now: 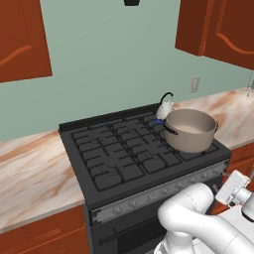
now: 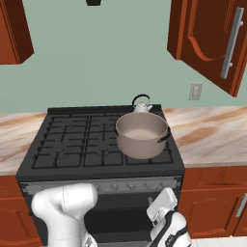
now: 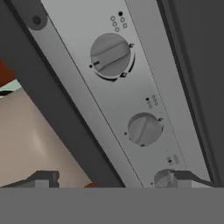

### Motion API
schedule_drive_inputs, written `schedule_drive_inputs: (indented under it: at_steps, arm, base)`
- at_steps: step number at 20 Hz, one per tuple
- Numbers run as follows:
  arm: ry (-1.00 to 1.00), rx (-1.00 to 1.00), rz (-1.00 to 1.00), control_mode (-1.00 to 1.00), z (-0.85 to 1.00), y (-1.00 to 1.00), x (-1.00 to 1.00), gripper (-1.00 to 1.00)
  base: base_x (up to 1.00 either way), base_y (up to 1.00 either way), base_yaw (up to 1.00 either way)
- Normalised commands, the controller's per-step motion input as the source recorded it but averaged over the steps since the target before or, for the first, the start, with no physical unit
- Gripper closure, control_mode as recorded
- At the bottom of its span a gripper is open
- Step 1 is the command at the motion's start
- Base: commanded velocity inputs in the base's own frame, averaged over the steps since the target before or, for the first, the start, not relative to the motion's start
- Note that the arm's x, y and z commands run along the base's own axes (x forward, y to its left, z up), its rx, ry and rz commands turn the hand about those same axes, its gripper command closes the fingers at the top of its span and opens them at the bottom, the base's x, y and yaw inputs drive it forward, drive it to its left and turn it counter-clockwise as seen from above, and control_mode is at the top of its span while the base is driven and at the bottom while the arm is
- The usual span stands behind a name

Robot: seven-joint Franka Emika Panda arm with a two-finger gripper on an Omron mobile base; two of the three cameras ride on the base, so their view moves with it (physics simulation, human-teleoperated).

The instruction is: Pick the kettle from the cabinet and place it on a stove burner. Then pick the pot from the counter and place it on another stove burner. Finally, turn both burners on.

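Note:
The small white kettle (image 1: 164,106) (image 2: 143,106) stands on the stove's back right burner. Just in front of it, the wide grey-beige pot (image 1: 190,130) (image 2: 141,134) rests on the front right burner (image 1: 201,149). My hand (image 1: 232,187) (image 2: 161,205) is low in front of the range, by the knob panel. In the hand view my gripper (image 3: 113,179) is open, its fingertips (image 3: 43,178) far apart and holding nothing. Three silver knobs face it: one far (image 3: 110,54), one in the middle (image 3: 144,129), and one (image 3: 165,178) close to the right fingertip.
The black range (image 1: 114,149) has bare grates on its left and middle. Cream marble counter (image 1: 30,173) (image 2: 212,140) runs on both sides. The cabinet with the silver bar handle (image 2: 207,38) hangs at upper right, and a wall outlet (image 2: 196,90) sits below it.

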Motion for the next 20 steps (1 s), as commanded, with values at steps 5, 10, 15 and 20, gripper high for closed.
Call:
schedule_drive_inputs:
  at_steps: [5,10,15,20]
  arm:
    - [-0.06,0.00,0.00,-1.00,0.20,-0.04,-0.33,-1.00]
    - [-0.01,0.00,0.00,-1.00,0.21,-0.08,-0.05,-1.00]
    - [0.00,0.00,0.00,-1.00,0.12,-0.03,0.00,-1.00]
    - [0.00,0.00,0.00,-1.00,0.00,-0.01,0.00,-1.00]
  base:
    - [0.00,0.00,0.00]
    - [0.00,0.00,0.00]
    - [0.00,0.00,0.00]
    - [0.00,0.00,0.00]
